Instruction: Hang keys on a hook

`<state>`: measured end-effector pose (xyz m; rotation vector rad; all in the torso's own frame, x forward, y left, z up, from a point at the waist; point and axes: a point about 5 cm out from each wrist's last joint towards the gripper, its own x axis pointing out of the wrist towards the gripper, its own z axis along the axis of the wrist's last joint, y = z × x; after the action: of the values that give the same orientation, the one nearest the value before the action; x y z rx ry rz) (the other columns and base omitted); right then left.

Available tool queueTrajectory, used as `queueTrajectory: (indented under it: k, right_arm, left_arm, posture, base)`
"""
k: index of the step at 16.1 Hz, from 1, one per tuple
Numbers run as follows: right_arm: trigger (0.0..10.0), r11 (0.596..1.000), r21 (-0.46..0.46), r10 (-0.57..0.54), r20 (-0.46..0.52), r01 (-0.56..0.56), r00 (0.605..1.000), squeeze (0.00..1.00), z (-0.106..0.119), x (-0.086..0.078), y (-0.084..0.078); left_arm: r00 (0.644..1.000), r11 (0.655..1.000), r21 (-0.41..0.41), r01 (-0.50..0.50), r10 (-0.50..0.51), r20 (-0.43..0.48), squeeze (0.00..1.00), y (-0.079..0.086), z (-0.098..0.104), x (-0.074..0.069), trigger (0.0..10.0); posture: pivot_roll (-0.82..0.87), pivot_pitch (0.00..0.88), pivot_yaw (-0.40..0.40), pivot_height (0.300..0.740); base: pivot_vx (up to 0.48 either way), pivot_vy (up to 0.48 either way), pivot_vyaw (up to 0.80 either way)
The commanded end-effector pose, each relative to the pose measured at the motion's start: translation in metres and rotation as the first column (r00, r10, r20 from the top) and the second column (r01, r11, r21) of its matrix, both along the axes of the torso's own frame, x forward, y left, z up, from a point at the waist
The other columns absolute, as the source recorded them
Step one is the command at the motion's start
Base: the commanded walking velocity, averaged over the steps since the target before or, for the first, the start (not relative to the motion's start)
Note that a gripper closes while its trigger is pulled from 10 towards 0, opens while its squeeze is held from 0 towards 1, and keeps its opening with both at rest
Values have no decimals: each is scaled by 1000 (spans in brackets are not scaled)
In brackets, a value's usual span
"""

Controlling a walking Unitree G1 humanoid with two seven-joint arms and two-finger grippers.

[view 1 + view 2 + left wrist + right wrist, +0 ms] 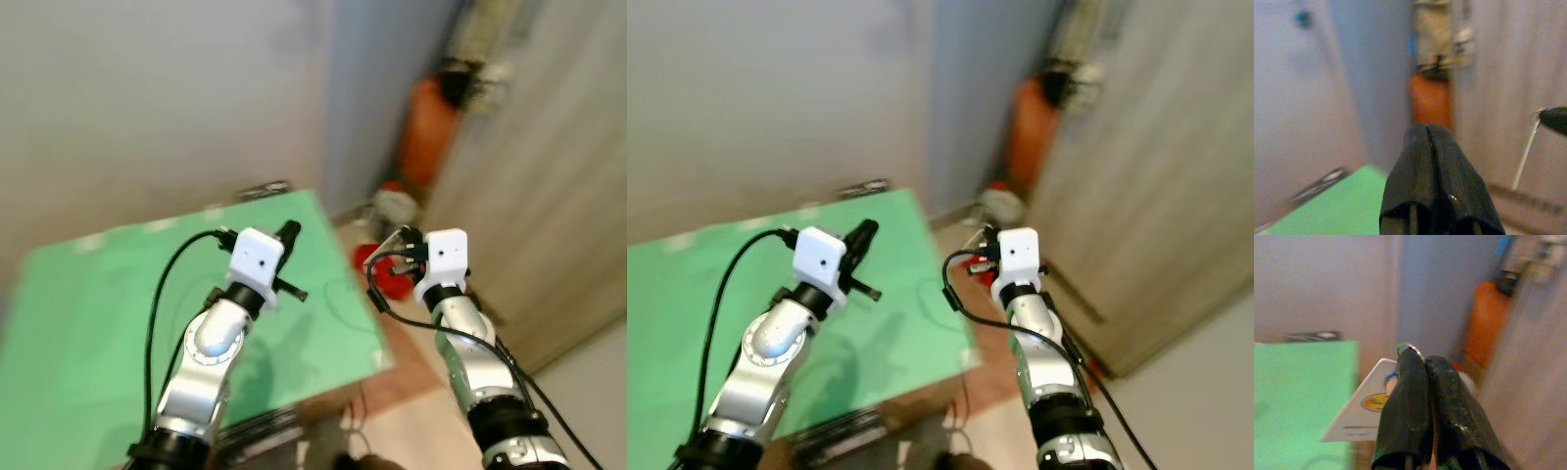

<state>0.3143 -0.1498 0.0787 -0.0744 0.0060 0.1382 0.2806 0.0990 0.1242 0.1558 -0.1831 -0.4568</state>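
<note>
At centre right of the head view, the right tool [1425, 363] is seen clamped on a key ring [1411, 348] with a white tag [1359, 416], held beyond the green desk [98, 323] edge. Left of it, over the desk, the left tool [1428, 134] is held with fingers pressed together, empty.
</note>
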Motion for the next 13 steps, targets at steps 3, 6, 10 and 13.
queueTrajectory:
  k: [3,6,10,13]
  right_arm:
    - [0,1000,9,-7,-10,7,1000,0,-1,0,0]
    - [0,1000,-13,-14,-2,14,1000,0,-1,0,0]
    - [0,1000,4,-8,-6,8,1000,0,-1,0,0]
    - [0,1000,16,-12,-6,12,1000,0,-1,0,-1]
  left_arm:
    - [1000,1000,-9,28,-28,10,0,-3,4,1,10000]
    - [999,999,-10,33,-32,10,0,-3,5,2,10000]
    - [999,999,-9,42,-42,10,0,-5,4,2,10000]
    - [999,999,-9,43,-43,9,0,-5,4,3,10000]
  posture:
    - [-8,0,27,740]
    - [-11,0,29,740]
    - [-15,0,31,740]
    - [-17,0,33,740]
  base:
    - [0,-480,-758]
    - [0,0,-504]
    - [0,0,-173]
    - [0,0,-696]
